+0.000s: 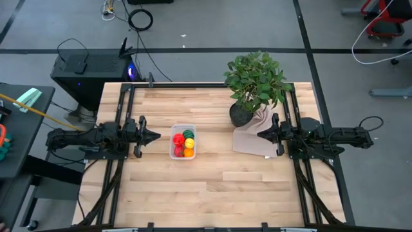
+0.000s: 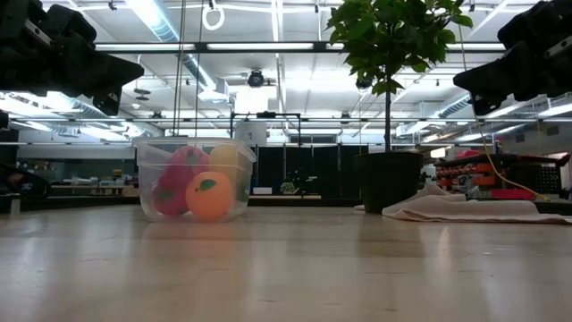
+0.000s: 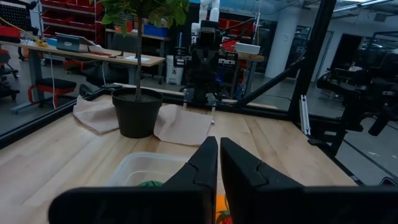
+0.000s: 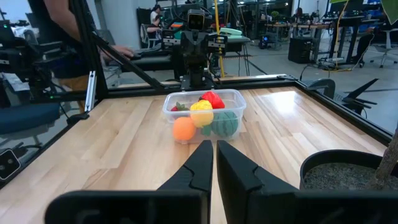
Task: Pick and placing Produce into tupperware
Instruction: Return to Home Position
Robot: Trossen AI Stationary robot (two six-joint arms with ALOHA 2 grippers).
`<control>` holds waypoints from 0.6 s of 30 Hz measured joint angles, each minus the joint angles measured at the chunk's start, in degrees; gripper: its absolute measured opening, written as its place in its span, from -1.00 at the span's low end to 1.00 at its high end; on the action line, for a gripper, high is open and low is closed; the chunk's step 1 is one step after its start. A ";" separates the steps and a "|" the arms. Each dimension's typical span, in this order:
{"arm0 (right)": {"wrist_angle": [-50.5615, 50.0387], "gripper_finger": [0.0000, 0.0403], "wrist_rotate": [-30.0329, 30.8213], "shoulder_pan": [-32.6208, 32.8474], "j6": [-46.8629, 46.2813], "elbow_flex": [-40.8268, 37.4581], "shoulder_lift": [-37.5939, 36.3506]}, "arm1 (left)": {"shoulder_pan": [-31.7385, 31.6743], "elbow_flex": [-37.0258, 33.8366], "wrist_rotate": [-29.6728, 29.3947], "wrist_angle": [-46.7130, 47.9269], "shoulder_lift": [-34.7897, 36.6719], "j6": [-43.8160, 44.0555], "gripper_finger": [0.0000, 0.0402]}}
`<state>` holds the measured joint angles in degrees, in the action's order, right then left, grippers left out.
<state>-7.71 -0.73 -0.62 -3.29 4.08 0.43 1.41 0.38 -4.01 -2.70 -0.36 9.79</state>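
The left gripper [image 1: 149,136] is hovering above the table's left side with its fingers pressed together and holding nothing, pointing at the tupperware. The right gripper [image 1: 262,134] is hanging over the right side, likewise closed and empty, facing the left one across the table.

The tupperware [image 1: 183,126] is sitting on the table between the two grippers, near the left one and well apart from the right. It is a small clear rectangular tub with rounded corners, showing its contents through the walls: an orange [image 4: 184,129], a yellow piece [image 4: 201,114], two red pieces [image 4: 213,99] and a ribbed green piece [image 4: 224,123], all crowding together inside.

The table [image 1: 212,187] is showing pale wooden planks inside a black frame. Grey floor is spreading around it, with a black computer tower [image 1: 84,67] and loose cables lying beyond the far edge. A person [image 4: 62,37] is standing beyond the table's left end.

A leafy potted plant [image 1: 256,80] is standing on a beige cloth [image 1: 248,143] just beside the right gripper, which is hovering over the cloth's edge.
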 joint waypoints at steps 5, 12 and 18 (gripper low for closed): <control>0.00 -0.87 0.00 -0.01 0.00 0.00 0.00 | 0.01 0.00 0.00 0.00 -0.01 0.01 -0.86; -0.02 -0.87 0.02 0.01 0.00 0.00 0.00 | 0.01 0.00 0.00 0.00 -0.01 -0.02 -0.83; 0.00 -0.87 0.00 0.00 0.01 0.00 0.00 | 0.00 0.00 0.00 0.00 0.00 0.01 -0.88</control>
<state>-7.70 -0.73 -0.62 -3.27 4.08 0.43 1.41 0.38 -4.01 -2.70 -0.36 9.80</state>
